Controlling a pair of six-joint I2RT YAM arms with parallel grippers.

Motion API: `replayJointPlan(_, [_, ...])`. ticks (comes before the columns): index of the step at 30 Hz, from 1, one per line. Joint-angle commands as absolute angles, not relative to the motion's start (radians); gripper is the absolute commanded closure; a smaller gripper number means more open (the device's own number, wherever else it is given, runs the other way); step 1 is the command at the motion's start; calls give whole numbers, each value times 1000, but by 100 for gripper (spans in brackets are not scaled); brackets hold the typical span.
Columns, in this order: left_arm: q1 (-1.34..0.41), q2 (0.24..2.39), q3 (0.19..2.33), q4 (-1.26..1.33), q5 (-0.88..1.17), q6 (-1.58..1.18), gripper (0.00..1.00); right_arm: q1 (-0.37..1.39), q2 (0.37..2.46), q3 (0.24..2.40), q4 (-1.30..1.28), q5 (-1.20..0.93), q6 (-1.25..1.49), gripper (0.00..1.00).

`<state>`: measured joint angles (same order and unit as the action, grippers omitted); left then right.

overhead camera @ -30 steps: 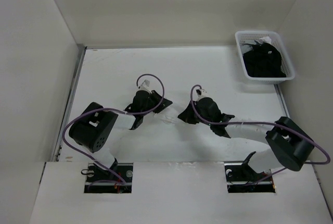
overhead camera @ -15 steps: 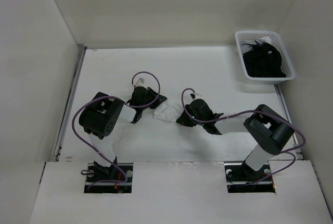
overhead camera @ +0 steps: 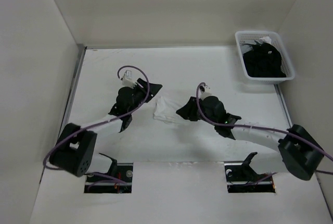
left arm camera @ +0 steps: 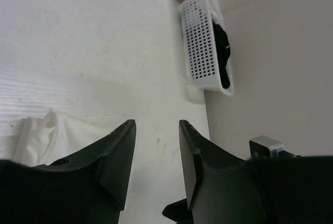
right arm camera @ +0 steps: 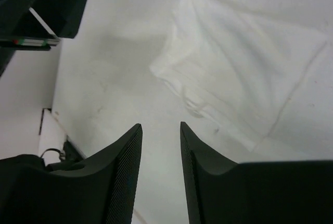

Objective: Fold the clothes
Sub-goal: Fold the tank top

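Note:
The clothes (overhead camera: 165, 110) are one small white folded bundle lying flat on the table between my two arms. My left gripper (overhead camera: 152, 88) hovers just left of and beyond the bundle, open and empty. In the left wrist view the cloth (left arm camera: 44, 135) shows at lower left, beside the open fingers (left arm camera: 122, 146) and not between them. My right gripper (overhead camera: 185, 113) is just right of the bundle, open, holding nothing. The right wrist view shows the folded cloth (right arm camera: 239, 73) ahead of its gripper (right arm camera: 160, 127), with a small loop strap at the near edge.
A white mesh basket (overhead camera: 240, 52) with black garments (overhead camera: 265, 63) stands at the back right corner; its wall (left arm camera: 200, 41) also shows in the left wrist view. White walls enclose the table on the left, back and right. The left arm (right arm camera: 41, 5) fills the right wrist view's upper left.
Both grippers were shut on the cloth and are now open. They have drawn apart, the left up and leftward, the right straight up, leaving the folded bundle on the table.

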<state>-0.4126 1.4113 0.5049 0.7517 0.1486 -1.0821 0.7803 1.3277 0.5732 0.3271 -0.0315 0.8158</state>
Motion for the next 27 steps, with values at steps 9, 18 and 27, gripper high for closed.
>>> replayJointPlan(9, [-381,905,358,137,-181,-784,48,569,1031,552,337,63,701,96])
replayJointPlan(18, [-298,787,373,-115,-189,-787,39,371,943,373,416,190,756,56])
replayJointPlan(27, [-231,831,373,-86,-129,-767,39,340,960,324,422,371,785,37])
